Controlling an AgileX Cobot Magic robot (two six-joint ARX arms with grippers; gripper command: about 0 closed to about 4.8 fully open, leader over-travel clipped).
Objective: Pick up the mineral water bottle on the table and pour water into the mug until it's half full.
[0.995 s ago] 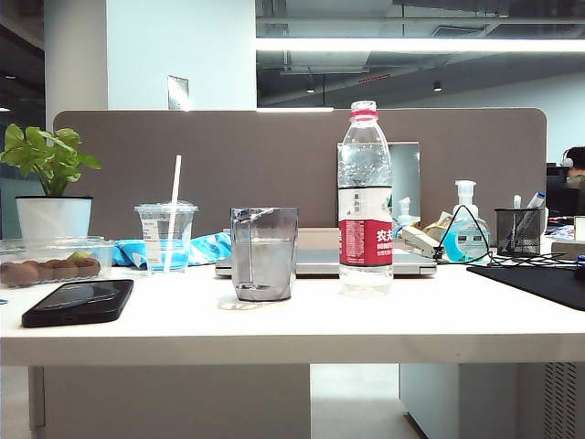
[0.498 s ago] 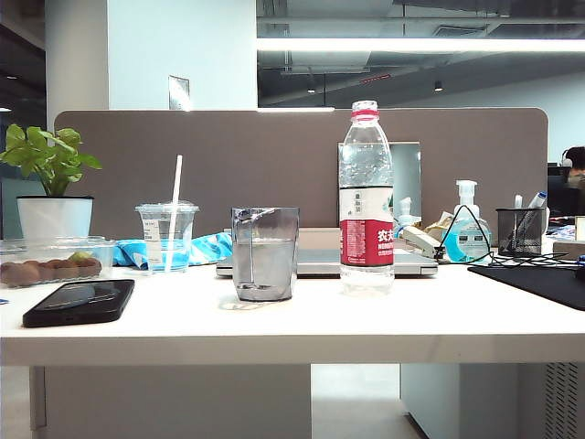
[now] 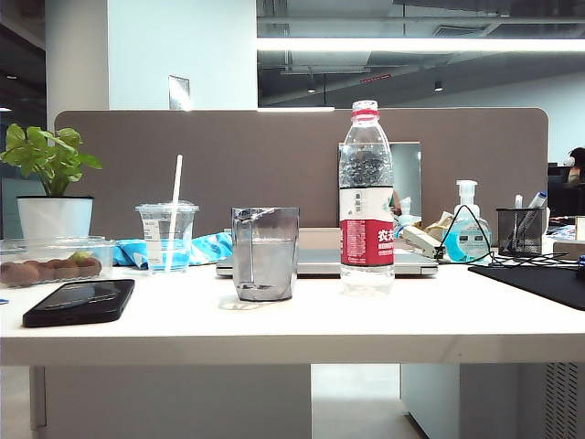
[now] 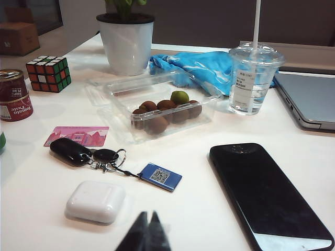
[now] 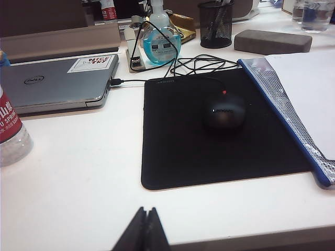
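Note:
The mineral water bottle [image 3: 366,197] stands upright on the white table [image 3: 292,329], right of centre, and nothing holds it. Its red label edge also shows in the right wrist view [image 5: 10,130]. The grey-tinted mug [image 3: 264,253] stands just left of the bottle, with a water line showing around mid-height. Neither arm appears in the exterior view. My left gripper [image 4: 148,215] is shut and empty, low over the table's left part near a white case. My right gripper [image 5: 147,210] is shut and empty near the front edge, well to the right of the bottle.
A black phone [image 3: 79,301], a lidded cup with straw [image 3: 166,236], a fruit box [image 4: 162,107] and a potted plant [image 3: 53,187] are on the left. Keys [image 4: 99,155] and a white case [image 4: 96,201] lie near my left gripper. On the right are a laptop [image 5: 55,82], a mouse [image 5: 224,112] and its pad.

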